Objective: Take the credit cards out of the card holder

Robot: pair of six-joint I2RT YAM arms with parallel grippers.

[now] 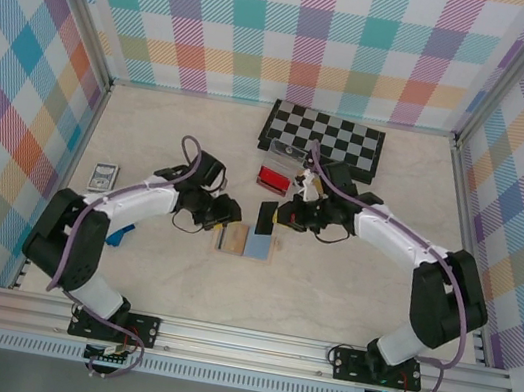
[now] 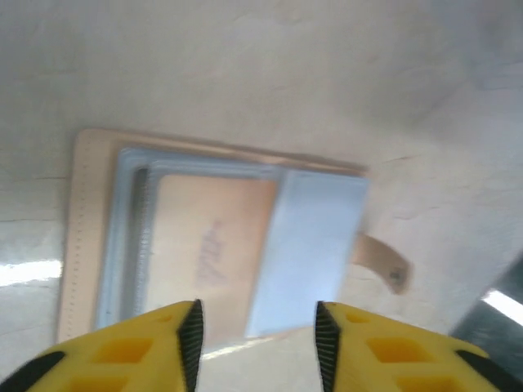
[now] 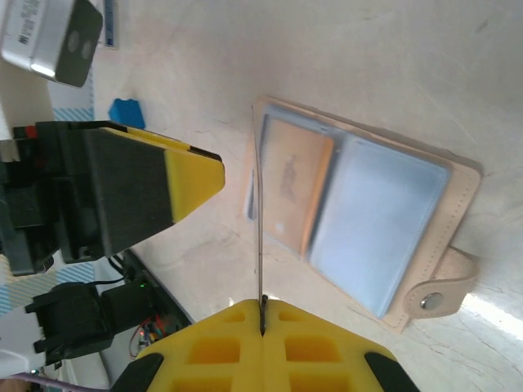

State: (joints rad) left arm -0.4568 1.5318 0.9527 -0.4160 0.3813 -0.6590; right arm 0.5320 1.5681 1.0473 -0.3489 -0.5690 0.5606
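Card holder (image 3: 384, 224) lies open beside right tool (image 3: 263, 312) pinching dark card (image 1: 265, 219).

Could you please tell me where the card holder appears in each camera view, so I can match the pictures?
Top external: the card holder lies open just below picture centre.
Left wrist: mid-frame, above the left end effector.
Right wrist: right half, beyond the right end effector, which is shut on a dark card.
Shared landmark: the tan card in one pocket.

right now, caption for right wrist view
Right gripper pinching a credit card edge-on at the edge of the open card holder
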